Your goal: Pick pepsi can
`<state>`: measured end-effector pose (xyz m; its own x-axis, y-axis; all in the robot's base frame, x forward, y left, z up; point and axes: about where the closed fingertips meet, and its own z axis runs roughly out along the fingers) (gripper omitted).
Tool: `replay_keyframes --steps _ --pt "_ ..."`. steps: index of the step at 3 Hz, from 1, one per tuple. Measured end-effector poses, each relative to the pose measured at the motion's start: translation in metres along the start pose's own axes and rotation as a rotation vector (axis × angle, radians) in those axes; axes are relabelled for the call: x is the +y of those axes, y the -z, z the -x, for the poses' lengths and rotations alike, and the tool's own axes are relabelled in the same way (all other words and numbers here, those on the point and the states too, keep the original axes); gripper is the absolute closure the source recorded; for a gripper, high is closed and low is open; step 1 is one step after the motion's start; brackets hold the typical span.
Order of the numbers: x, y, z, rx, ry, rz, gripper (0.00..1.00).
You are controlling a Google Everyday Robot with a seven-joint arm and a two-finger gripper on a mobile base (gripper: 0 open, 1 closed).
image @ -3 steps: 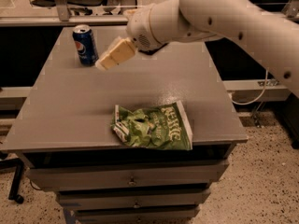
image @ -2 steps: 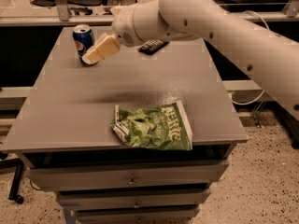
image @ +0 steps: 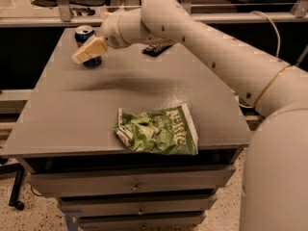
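Note:
The pepsi can (image: 84,36), blue with a silver top, stands upright near the far left corner of the grey table (image: 72,114). My gripper (image: 88,51), with cream-coloured fingers, hangs right in front of the can and covers its lower half. My white arm reaches in from the right across the back of the table.
A crumpled green and white chip bag (image: 156,131) lies near the table's front edge. A flat black bar wrapper (image: 156,49) lies at the back, partly under my arm. Drawers sit below the tabletop. A glass partition stands behind the table.
My gripper has moved left across the back of the table, from right of the can to directly in front of it. The can and bag have not moved.

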<state>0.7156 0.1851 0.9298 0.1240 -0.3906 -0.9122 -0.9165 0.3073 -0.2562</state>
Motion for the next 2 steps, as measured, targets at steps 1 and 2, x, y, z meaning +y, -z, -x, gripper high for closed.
replay_keyframes --steps 1,2 --pt "-0.007 -0.02 -0.012 -0.009 -0.033 0.002 0.0" --pt "-0.009 -0.034 -0.025 -0.014 -0.066 0.002 0.0"
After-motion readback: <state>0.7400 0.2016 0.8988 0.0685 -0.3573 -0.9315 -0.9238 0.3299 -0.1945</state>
